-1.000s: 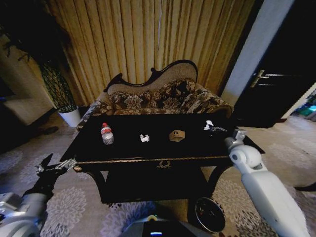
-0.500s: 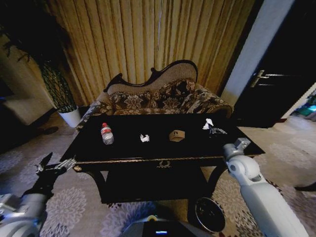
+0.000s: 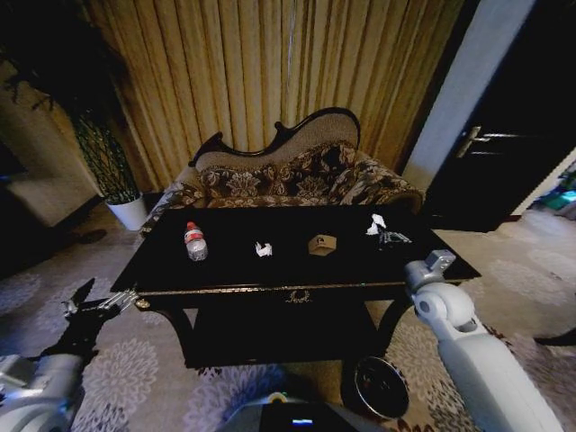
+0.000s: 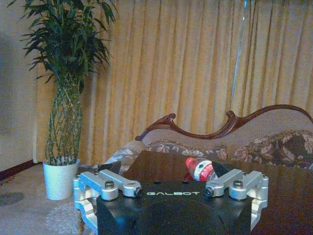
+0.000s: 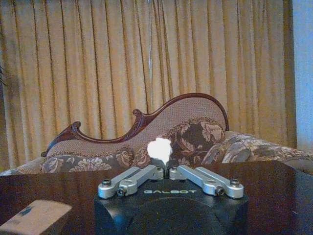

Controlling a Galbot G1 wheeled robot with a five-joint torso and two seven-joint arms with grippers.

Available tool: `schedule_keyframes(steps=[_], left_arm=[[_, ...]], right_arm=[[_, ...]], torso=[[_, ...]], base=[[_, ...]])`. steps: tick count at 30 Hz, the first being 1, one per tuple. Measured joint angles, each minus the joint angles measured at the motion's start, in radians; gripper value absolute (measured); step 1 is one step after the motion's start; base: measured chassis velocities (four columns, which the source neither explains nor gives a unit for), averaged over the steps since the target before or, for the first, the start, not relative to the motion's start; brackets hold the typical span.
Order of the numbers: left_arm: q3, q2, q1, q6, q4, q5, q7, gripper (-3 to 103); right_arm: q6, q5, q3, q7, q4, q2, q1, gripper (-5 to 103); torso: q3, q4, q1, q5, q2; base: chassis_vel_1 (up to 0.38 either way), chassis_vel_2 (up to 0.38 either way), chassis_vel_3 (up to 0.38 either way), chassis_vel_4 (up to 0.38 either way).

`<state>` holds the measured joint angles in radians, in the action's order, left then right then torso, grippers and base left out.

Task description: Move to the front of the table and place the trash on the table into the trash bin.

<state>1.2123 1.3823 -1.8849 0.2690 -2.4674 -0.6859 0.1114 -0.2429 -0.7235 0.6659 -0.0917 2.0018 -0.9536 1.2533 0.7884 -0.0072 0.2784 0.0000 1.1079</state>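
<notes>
Our right gripper [image 3: 391, 238], fingers pinched on the whitish bit [image 5: 159, 149] near the table's [image 3: 297, 290] right edge, needed a steady lift; left gripper [image 3: 90, 309] waited open.

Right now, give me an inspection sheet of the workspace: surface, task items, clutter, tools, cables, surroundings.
Surface: black glossy table with gold edge trim, directly ahead.
Task items: clear bottle with red label on the table's left part; white paper ball near the middle; tan scrap beside it; whitish bit at the far right.
Trash bin: on the floor, front right, below the table.
Clutter: nothing seen.
Left tool: open, off the table's left front corner, holding nothing.
Right tool: over the table's right side, shut on the whitish bit.
Cables: nothing seen.
Surroundings: patterned sofa behind the table, curtains, potted plant, patterned carpet.
</notes>
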Motion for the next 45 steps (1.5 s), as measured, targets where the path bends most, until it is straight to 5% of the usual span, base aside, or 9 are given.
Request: schedule_keyframes(steps=[31, 45], left_arm=[[0.002, 0.014, -0.009, -0.017, 0.003, 0.001, 0.012, 100], [0.010, 0.013, -0.009, -0.025, 0.003, 0.000, 0.009, 100]], right_arm=[[-0.001, 0.014, -0.003, -0.001, -0.007, -0.012, 0.010, 1], [0.010, 0.082, 0.007, 0.025, -0.048, -0.073, 0.085, 1]], torso=[[0.000, 0.0001, 0.000, -0.0001, 0.000], [0.000, 0.0000, 0.001, -0.0001, 0.000]], base=[[0.148, -0.149, -0.150, 0.149], [0.016, -0.024, -0.024, 0.017]])
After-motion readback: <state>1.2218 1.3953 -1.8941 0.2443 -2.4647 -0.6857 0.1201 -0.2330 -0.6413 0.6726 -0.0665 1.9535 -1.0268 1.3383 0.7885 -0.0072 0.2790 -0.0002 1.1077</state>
